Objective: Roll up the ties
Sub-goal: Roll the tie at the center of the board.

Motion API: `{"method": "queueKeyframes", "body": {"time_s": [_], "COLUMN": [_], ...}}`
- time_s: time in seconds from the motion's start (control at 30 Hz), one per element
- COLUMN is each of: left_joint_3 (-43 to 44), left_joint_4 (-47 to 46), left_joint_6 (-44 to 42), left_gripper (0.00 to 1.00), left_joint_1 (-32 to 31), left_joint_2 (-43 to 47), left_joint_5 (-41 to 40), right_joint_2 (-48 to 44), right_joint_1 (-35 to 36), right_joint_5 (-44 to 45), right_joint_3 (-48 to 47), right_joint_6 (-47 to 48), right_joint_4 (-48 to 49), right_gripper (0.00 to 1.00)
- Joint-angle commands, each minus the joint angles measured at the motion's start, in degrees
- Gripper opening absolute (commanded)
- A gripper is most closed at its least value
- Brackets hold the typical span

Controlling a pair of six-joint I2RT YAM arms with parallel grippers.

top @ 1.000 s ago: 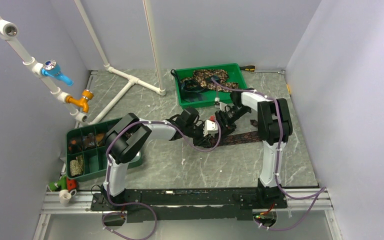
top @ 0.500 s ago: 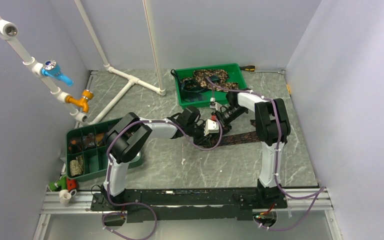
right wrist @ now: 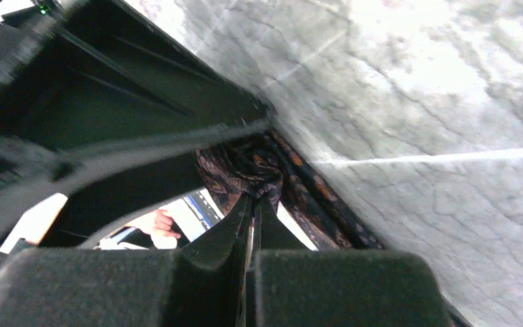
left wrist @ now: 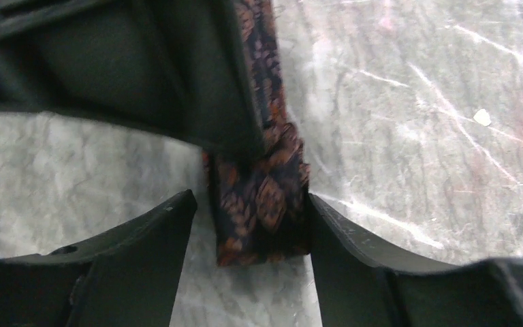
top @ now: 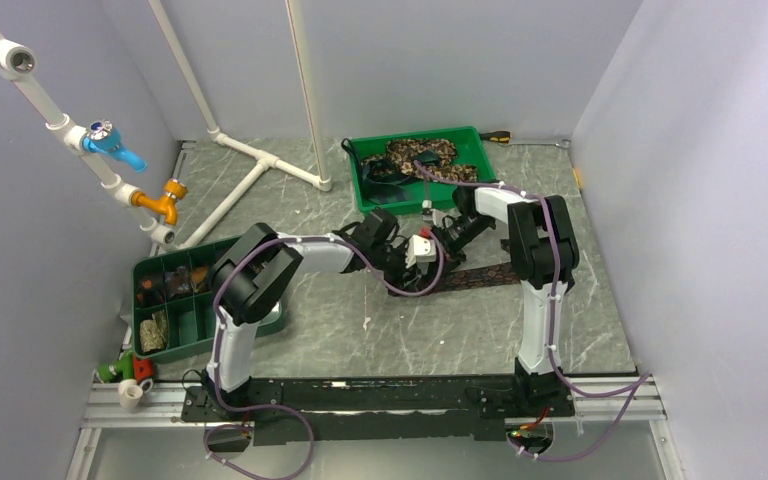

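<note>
One limp, light tie (left wrist: pixel 259 204), I think best held across its rolled end, is pinched there by the right fingers (right wrist: pixel 211 272) while the left fingers (left wrist: pixel 143 238) stand released around it.

No writing, label, brand, number or sign can be read in any view. A small bright patch (right wrist: pixel 194 210) at the lower left of the right wrist view is too blurred to read.

Grey marbled tabletop (top: pixel 410 330); pale lilac walls (top: pixel 690 150) enclosing its left, far and right sides; white pipe frame (top: pixel 260 160) standing at its far-left corner; even light
</note>
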State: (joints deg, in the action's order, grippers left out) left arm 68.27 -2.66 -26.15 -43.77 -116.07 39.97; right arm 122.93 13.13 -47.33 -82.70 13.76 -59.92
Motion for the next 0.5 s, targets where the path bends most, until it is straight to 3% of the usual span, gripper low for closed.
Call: {"method": "queueKeyframes", "body": {"time_s": [0.0,0.17,0.33,0.47], "left_joint_3": [-1.45,-4.18,-4.6,-2.38], "left_joint_4": [1.69,-3.07,-4.44,-6.17], "left_joint_6": [-0.64,0.49,1.2,4.3], "left_gripper": [0.73,0.89,0.92,0.89], "left_joint_1": [1.57,0.55,-1.71,-2.99], "left_joint_2": [3.42,6.27,4.36,1.18], "left_joint_5": [-2.85,-1.94,-3.8,-6.88], "right_joint_2": [-0.94,-1.4,-1.55,-1.75], "right_joint_1": [-0.93,-0.99,-1.0,-0.96], "right_joint_5": [5.38,5.19,5.14,4.8], "right_joint_3": [0.81,0.93,0.92,0.93], "right_joint_6": [-0.07,-0.79,-0.85,-1.1], "right_joint_4": [3.3,4.08,4.1,4.18], "right_gripper": [0.0,0.0,0.0,0.0]}}
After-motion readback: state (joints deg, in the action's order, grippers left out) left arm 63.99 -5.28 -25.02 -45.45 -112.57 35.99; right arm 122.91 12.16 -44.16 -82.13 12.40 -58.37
